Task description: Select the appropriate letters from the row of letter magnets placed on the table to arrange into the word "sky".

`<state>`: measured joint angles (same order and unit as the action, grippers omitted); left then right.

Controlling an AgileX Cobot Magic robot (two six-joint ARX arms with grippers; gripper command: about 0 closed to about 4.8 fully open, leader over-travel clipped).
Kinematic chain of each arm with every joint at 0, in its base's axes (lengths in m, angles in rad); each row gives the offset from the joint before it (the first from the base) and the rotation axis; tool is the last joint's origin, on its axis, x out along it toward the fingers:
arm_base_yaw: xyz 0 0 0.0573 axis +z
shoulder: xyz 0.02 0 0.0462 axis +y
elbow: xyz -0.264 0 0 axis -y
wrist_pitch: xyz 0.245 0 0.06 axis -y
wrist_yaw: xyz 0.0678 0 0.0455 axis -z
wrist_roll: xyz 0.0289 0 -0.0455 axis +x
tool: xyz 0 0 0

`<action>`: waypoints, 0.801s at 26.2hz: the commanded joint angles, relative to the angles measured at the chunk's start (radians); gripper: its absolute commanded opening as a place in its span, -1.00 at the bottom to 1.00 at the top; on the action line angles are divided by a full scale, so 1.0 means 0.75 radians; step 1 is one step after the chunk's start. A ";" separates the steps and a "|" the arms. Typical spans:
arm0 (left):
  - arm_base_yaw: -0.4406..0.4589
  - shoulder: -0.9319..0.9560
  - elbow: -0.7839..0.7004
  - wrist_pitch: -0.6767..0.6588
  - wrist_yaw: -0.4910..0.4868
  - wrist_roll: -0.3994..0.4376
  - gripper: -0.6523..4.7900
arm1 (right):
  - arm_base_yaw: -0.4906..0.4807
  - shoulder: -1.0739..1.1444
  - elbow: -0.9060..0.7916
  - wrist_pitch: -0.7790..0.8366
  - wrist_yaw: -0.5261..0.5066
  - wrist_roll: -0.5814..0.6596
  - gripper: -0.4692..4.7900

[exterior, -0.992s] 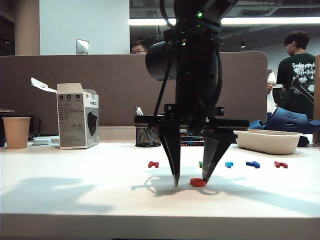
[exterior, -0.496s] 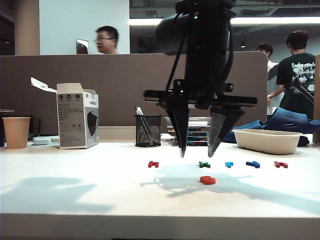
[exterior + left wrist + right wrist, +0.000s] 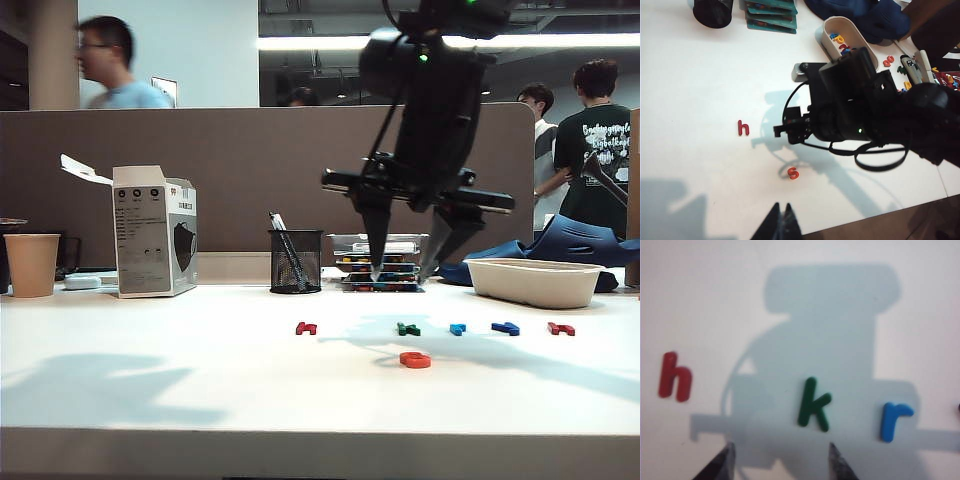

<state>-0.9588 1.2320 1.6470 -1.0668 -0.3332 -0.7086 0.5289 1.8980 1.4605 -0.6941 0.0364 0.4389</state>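
Right claw [image 3: 404, 272] hangs wide and empty; its wrist view reads green k [image 3: 813, 404], left claw [image 3: 781, 223] looks pinched.

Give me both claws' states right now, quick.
Left claw: shut, empty, hanging high above the table.
Right claw: open, empty, raised over the green k.

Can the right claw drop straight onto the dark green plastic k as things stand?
Probably yes: the right claw hangs open above the dark green plastic letter k, nothing between them.
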 commanded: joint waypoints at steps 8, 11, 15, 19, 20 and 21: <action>0.001 -0.004 0.003 0.009 -0.005 0.002 -0.78 | -0.041 0.171 0.073 0.023 -0.080 -0.033 0.07; 0.001 -0.004 0.003 0.009 -0.005 0.002 -0.78 | -0.041 0.198 0.095 0.012 -0.076 -0.033 0.07; 0.000 -0.004 0.003 0.008 -0.005 0.002 -0.78 | -0.041 0.208 0.095 0.003 -0.076 -0.033 0.05; 0.001 -0.004 0.003 0.009 -0.005 0.002 -0.78 | -0.040 0.214 0.095 -0.027 -0.076 -0.038 0.03; 0.001 -0.004 0.003 0.008 -0.005 0.002 -0.78 | -0.040 0.217 0.094 -0.033 -0.074 -0.046 0.00; 0.001 -0.004 0.003 0.009 -0.005 0.002 -0.78 | -0.039 0.221 0.094 -0.037 -0.072 -0.060 -0.03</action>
<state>-0.9588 1.2312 1.6470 -1.0668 -0.3332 -0.7086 0.4969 2.0537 1.5330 -0.6949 -0.0200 0.4118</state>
